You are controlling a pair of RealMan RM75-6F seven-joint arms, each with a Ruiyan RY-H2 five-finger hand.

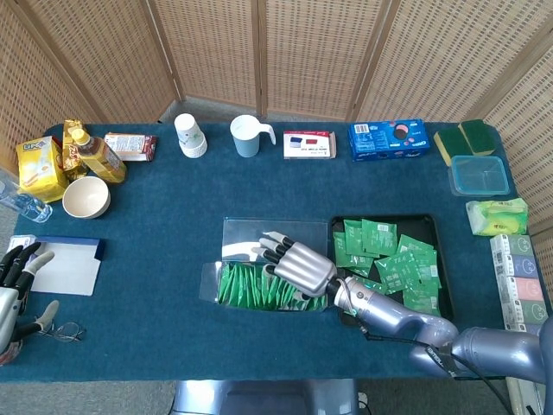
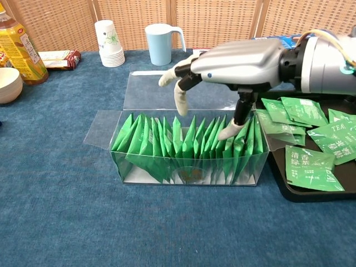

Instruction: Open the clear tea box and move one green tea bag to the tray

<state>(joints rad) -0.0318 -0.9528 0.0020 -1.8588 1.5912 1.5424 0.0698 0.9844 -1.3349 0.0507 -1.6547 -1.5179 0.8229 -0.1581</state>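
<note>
The clear tea box point(image 2: 189, 173) stands mid-table with its lid point(image 2: 153, 89) folded flat behind it. A row of upright green tea bags point(image 2: 178, 142) fills it. My right hand point(image 2: 236, 58) hovers low over the right half of the row, palm down and fingers spread. Its thumb tip reaches the tops of the bags near the right end, and it holds nothing. In the head view the right hand point(image 1: 295, 263) covers the back edge of the box point(image 1: 259, 290). The black tray point(image 1: 384, 219) beside the box holds several loose green bags point(image 2: 308, 167). My left hand point(image 1: 15, 281) rests open at the table's left edge.
Stacked paper cups point(image 2: 108, 36), a blue mug point(image 2: 161, 41) and a small card box point(image 1: 309, 143) stand behind the lid. A bowl point(image 1: 86, 197), drink bottle point(image 2: 16, 47) and white pad point(image 1: 65, 266) are at the left. A blue biscuit box point(image 1: 389, 139) and plastic container point(image 1: 478, 175) sit at the right.
</note>
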